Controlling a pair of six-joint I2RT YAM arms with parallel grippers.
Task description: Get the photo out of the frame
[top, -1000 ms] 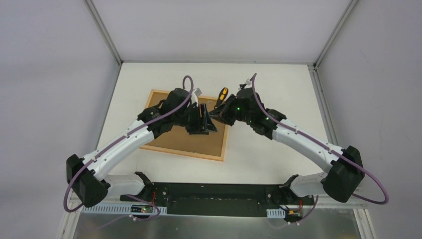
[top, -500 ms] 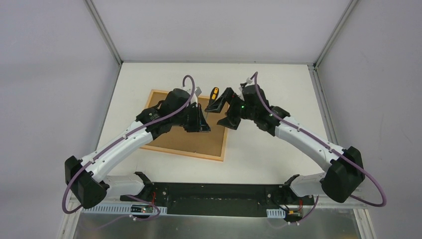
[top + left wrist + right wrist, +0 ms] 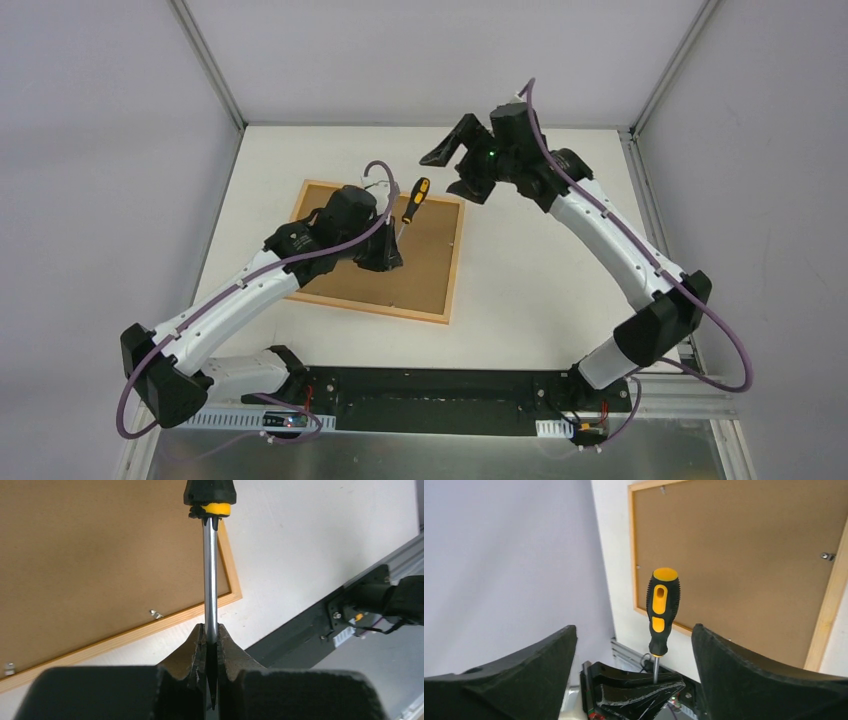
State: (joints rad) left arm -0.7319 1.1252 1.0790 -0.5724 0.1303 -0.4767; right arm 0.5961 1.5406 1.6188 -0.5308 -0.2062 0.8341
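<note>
The frame [image 3: 375, 308] lies face down left of the table's middle, its pale wood back edge [image 3: 150, 625] around the brown backing board [image 3: 420, 260]. The photo is hidden under that board. My left gripper [image 3: 397, 237] hovers over the board, shut on the steel shaft [image 3: 211, 580] of a black-and-yellow screwdriver [image 3: 416, 199], handle pointing away from it. My right gripper [image 3: 452, 172] is raised toward the back of the table, open and empty. In the right wrist view the screwdriver handle [image 3: 662, 605] stands well beyond the wide-apart fingers [image 3: 549, 655].
Small metal tabs [image 3: 156, 614] [image 3: 827, 556] hold the backing board in at the frame's edges. The black base bar [image 3: 440, 400] runs along the near table edge. Grey walls and aluminium posts [image 3: 210, 70] close in the white table [image 3: 540, 270].
The right gripper let go of the screwdriver, opened wide and lifted back and away. The left gripper closed on the shaft and now carries the screwdriver alone, shifted slightly left.
</note>
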